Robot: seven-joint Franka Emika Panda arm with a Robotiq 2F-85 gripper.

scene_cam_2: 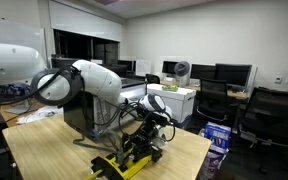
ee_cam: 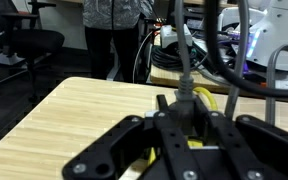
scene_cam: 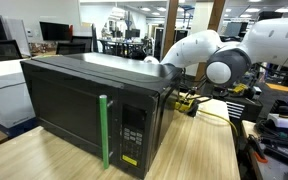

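Closed jaws, hold unclear, hang above a yellow-black power strip (scene_cam_2: 127,160) near the desk (scene_cam_2: 44,148) edge. Only an exterior view shows the microwave (scene_cam: 74,100) door.

The microwave (scene_cam: 84,95) is sitting on the surface (scene_cam: 44,155), at its near end in an exterior view. The arm (scene_cam: 199,48) is reaching past the microwave's far side. Beside the microwave, the end effector (scene_cam_2: 155,123) is hanging right over the power strip (scene_cam_2: 129,160), which is lying on the surface. Chairs (scene_cam_2: 274,110) are standing beyond the surface's edge.
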